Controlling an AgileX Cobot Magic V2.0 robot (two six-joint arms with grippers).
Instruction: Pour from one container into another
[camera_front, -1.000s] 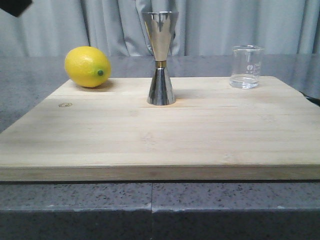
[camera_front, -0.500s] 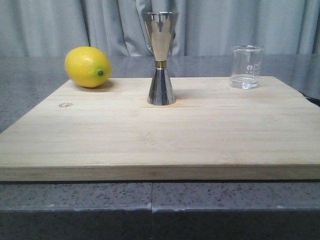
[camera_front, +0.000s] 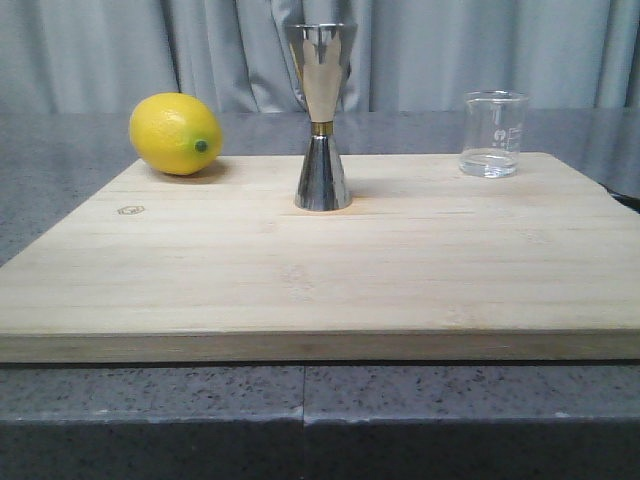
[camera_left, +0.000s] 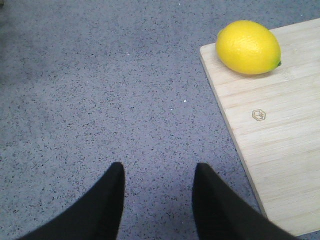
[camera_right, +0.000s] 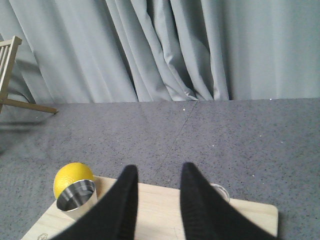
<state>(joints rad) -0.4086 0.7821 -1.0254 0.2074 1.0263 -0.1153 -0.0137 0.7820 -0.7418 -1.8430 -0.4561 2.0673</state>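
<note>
A dark object at the top left corner of the front view one second earlier was gone; nothing on the board (camera_front: 320, 270) had shifted. The beaker (camera_front: 493, 133), upright with a little clear liquid, was seen at the board's far right; the jigger (camera_front: 321, 115) stood upright mid-board, well apart, open mouth up to receive. A lemon (camera_front: 175, 133) lay far left. The left gripper (camera_left: 156, 200) was held spread over bare table, empty. The right gripper (camera_right: 156, 200) hung spread above the board, empty, probably staged for the beaker.
</note>
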